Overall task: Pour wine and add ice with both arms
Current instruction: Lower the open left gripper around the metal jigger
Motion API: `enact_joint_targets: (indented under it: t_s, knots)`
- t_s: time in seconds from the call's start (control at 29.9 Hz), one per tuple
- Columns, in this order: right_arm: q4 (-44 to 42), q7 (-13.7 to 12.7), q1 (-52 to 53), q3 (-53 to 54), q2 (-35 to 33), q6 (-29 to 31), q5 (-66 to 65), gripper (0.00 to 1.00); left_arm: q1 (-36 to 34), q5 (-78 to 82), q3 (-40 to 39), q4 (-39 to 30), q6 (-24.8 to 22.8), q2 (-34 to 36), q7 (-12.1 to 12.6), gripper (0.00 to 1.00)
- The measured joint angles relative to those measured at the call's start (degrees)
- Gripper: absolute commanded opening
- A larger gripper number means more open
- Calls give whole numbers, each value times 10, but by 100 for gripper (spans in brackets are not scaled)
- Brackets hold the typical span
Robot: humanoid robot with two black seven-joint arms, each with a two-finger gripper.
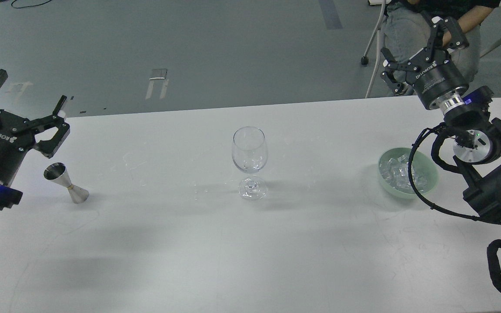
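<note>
A clear stemmed wine glass (249, 161) stands upright at the middle of the white table (189, 243); no wine is in it. A steel jigger (65, 182) stands to its left. A pale green bowl (429, 184) at the right holds a heap of clear ice cubes (400, 170). My left gripper (26, 93) is open and empty, raised above and left of the jigger. My right gripper (420, 50) is open and empty, raised beyond the table's far edge, above and behind the bowl.
A seated person (433, 21) on a chair is behind the table's far right edge, close to my right gripper. My right arm's black cable (415, 174) loops over the bowl. Small wet spots (137, 163) mark the table left of the glass.
</note>
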Motion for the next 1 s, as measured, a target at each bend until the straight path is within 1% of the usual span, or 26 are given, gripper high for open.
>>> enact_joint_targets:
  t_s: [0.07, 0.17, 0.23, 0.3, 0.47, 0.63, 0.73, 1.0]
  knots:
    - [0, -1, -1, 0, 0, 0, 0, 100, 64, -22, -32, -24, 2, 7, 4, 99]
    - [0, -1, -2, 0, 1, 0, 0, 100, 128, -33, -58, -41, 3, 8, 10, 98]
    - [0, -1, -3, -1, 1, 0, -1, 100, 160, -34, -63, -47, 3, 2, 22, 96]
    - [0, -1, -3, -1, 1, 0, -1, 100, 181, -35, -65, -49, 3, -12, 32, 96]
    - [-1, -1, -3, -1, 1, 0, -1, 100, 190, -33, -65, -48, 8, -55, 49, 96]
    - [-1, -1, -2, -1, 1, 0, -1, 100, 187, -28, -65, -33, 35, -105, 59, 96]
    - [-1, -1, -2, -1, 1, 0, -1, 100, 180, -25, -65, -9, 40, -128, 71, 96]
    - [-1, -1, -5, -1, 0, 0, -1, 100, 132, -23, -59, 73, 39, -153, 82, 97]
